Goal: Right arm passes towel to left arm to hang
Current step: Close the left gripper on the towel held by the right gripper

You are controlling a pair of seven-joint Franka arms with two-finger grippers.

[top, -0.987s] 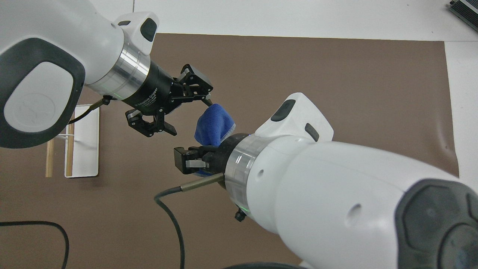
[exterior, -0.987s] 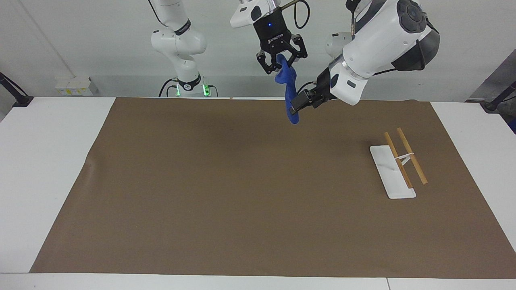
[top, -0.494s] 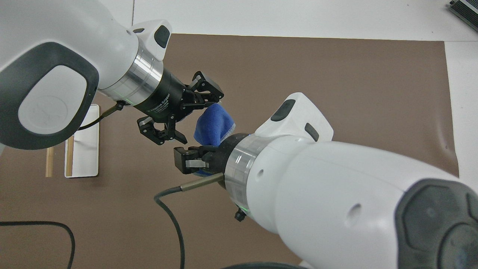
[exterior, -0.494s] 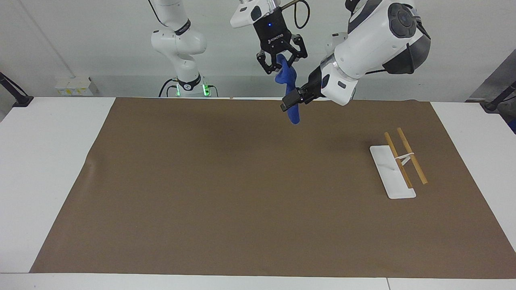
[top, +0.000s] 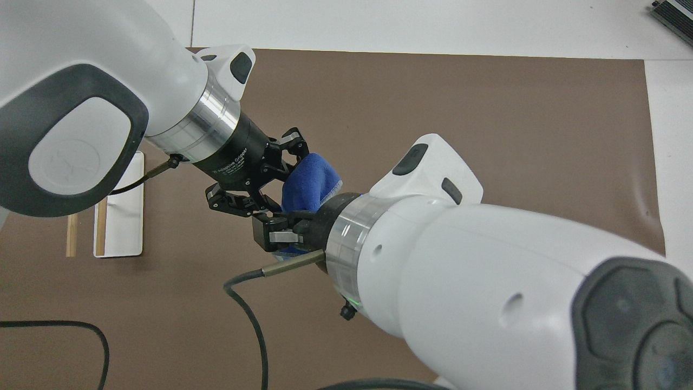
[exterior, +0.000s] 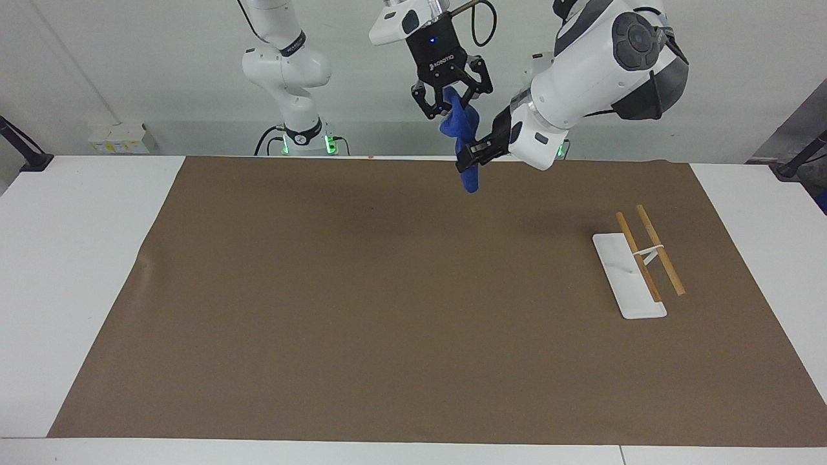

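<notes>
1. The towel (exterior: 460, 129) hangs in the air at the upper middle of the facing view, a bunched blue strip whose lower end dangles over the robots' edge of the brown mat (exterior: 387, 310)
2. The right gripper (exterior: 450, 103) comes down from the top centre of the facing view and is clamped on the towel's upper end, fingertips together on the cloth while the outer links splay to the sides
3. The left gripper (exterior: 468, 159) reaches in from the upper right of the facing view and meets the towel lower down, around its middle; its dark fingers sit against the cloth, but whether they have closed on it cannot be told
4. In the overhead view the towel (top: 308, 184) shows as a blue fold at the centre of the frame, wedged between the two wrists
5. There the left gripper (top: 270, 187) enters from the upper left of the frame with its black links either side of the fold, and the right gripper (top: 279, 235) sits just below the cloth, at the end of the large white arm filling the lower right
6. The rack (exterior: 636, 274), a white base with two wooden rails, stands on the mat at the right of the facing view, toward the left arm's end of the table; in the overhead view the rack (top: 122, 216) lies at the left edge, partly hidden by the left arm
</notes>
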